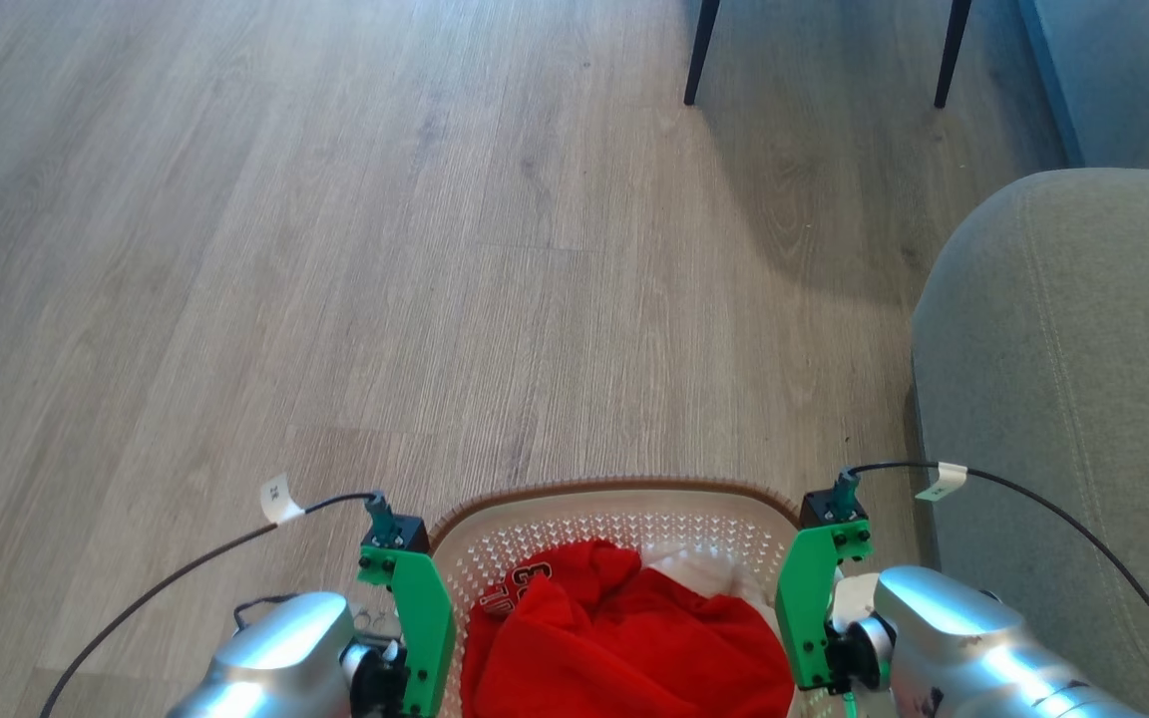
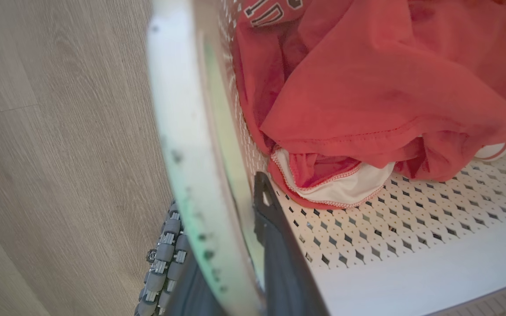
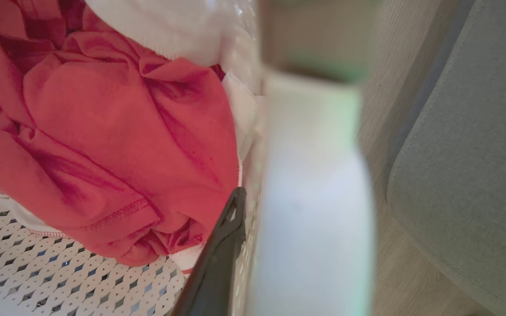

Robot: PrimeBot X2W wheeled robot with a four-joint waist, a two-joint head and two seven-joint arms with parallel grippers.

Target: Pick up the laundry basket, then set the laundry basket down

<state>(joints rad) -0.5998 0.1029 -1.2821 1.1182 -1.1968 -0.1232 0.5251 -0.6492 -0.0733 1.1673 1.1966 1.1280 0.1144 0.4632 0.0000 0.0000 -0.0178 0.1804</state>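
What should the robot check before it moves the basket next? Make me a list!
1. Left gripper straddles the laundry basket rim, one finger inside: ok.
2. Right gripper grips the opposite side: ok.
3. Red clothes lie inside the basket: ok.
4. Basket lifted off the floor: cannot tell.
5. Room on the right: not ok, the sofa is close beside the right gripper.
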